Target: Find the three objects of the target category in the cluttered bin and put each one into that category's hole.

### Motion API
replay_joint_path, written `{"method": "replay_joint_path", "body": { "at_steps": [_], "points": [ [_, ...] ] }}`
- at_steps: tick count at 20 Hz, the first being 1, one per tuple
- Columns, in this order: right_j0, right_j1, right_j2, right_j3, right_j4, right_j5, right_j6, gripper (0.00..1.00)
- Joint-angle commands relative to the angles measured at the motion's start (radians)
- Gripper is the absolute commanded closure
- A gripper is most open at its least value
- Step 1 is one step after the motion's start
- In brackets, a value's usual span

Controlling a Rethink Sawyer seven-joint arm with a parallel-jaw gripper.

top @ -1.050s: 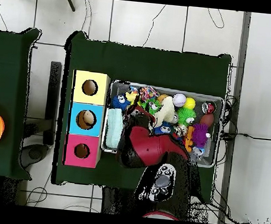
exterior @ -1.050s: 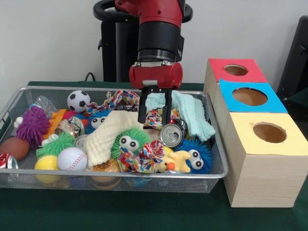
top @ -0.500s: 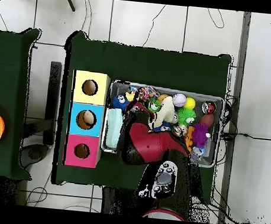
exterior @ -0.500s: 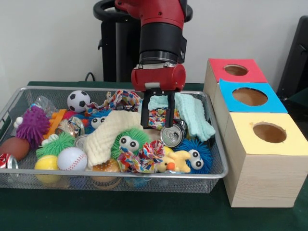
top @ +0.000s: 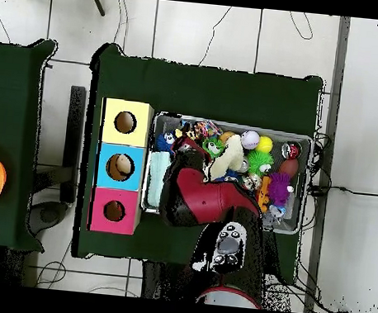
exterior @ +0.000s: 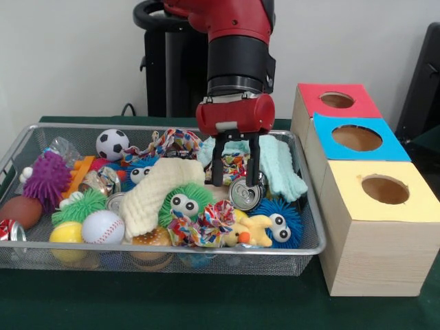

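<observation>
While hanging over the wire bin (exterior: 20, 148), the gripper (exterior: 234, 182) is sitting with fingers spread, gripping nothing, straddling patterned fabric just above the silver can (exterior: 246, 193). Crowding it: mint cloth (exterior: 278, 165), cream cloth (exterior: 155, 189), blue fuzzy toy (exterior: 278, 223) (googly-eyed). Compared with a second ago, the gripper is sitting further toward the coloured boxes (exterior: 357, 141).

I see a silver drinks can (exterior: 246, 193) lying on its side in the wire bin (exterior: 311, 227) — top facing me, beside three wooden hole-boxes (exterior: 375, 234).
</observation>
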State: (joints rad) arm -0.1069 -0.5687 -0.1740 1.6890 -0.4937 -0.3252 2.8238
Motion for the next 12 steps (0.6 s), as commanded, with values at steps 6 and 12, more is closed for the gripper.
{"method": "replay_joint_path", "body": {
  "at_steps": [6,12],
  "points": [
    [0.03,0.121,0.034,-0.063,0.144,-0.198,0.047,0.0],
    [0.011,0.161,0.044,-0.087,0.138,-0.22,0.025,0.0]
  ]
}}
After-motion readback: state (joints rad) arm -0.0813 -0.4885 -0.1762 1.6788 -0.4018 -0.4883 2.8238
